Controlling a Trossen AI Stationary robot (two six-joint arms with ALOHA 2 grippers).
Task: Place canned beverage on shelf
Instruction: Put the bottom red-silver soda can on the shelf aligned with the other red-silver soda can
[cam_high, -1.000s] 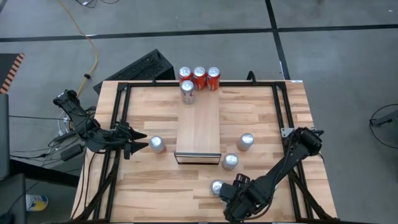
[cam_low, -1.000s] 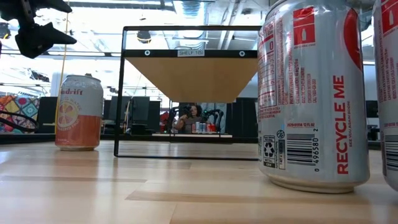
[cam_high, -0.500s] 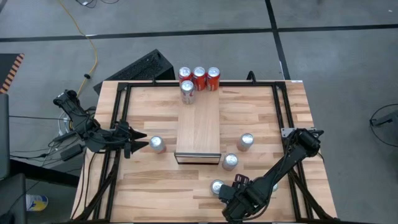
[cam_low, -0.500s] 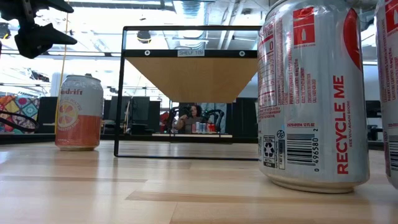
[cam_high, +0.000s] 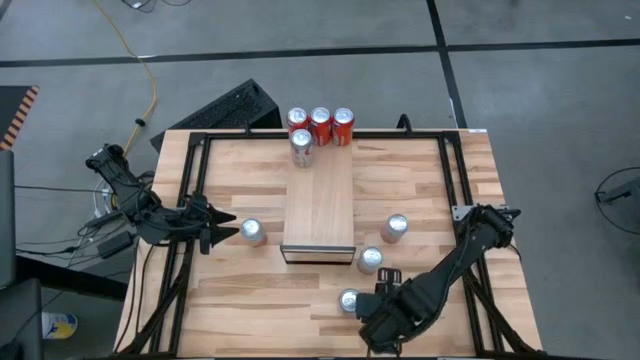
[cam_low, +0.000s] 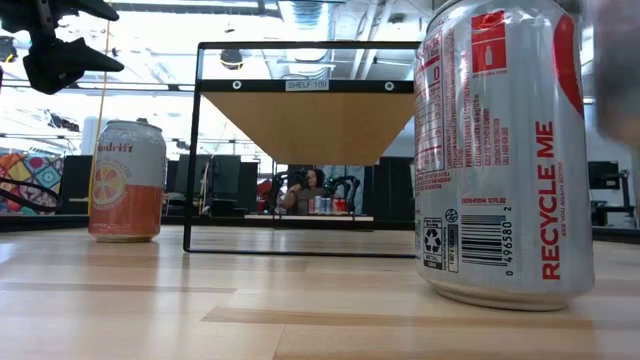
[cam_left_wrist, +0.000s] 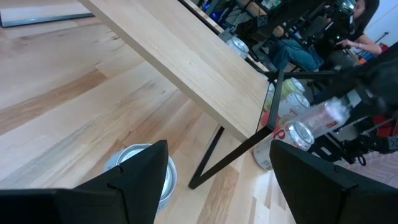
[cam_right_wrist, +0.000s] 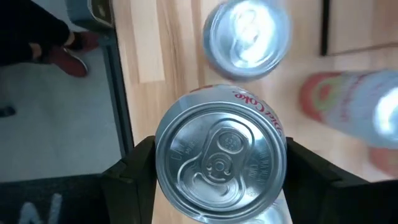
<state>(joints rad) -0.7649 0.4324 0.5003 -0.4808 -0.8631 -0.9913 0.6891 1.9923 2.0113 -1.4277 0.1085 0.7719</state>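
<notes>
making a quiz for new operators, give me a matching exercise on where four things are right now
Things:
1. left pincer
2. right pincer
3. shelf
4. three red cans

Places:
A. table's far edge
B. around a can at the table's near edge
C. middle of the table
D. beside a can left of the shelf

Pairs: 1-D, 2-B, 3-C, 4-A
</notes>
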